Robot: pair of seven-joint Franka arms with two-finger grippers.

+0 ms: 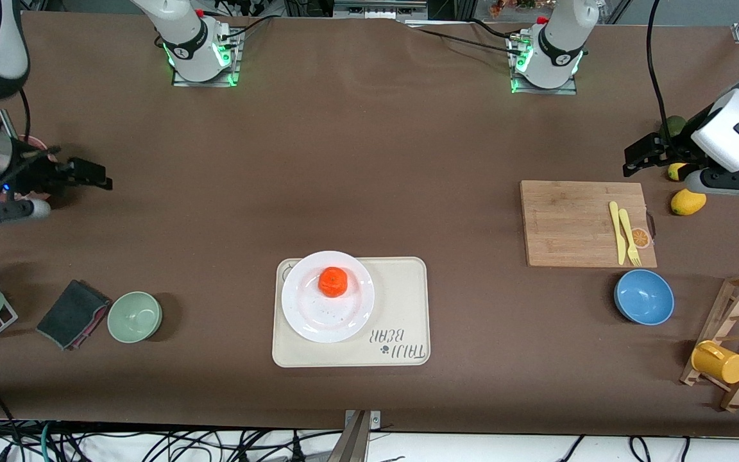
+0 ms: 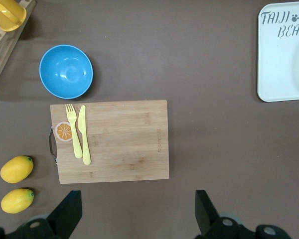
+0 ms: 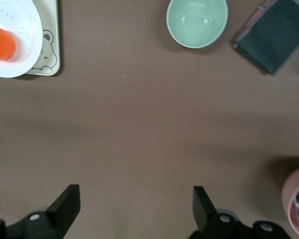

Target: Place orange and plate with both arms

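orange (image 1: 333,282) on plate (image 1: 328,296), brown table (image 1: 369,160)

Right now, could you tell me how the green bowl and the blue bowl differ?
The green bowl is pale green and looks smaller; the blue bowl is bright blue and looks wider. The green bowl sits beside a dark folded cloth toward the right arm's end; the blue bowl sits beside the cutting board toward the left arm's end. Both stand upright and empty.

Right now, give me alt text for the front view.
The orange sits on the white plate, which rests on the cream tray mid-table. Both arms are at the table's ends, the left gripper and right gripper with jaws open and empty.
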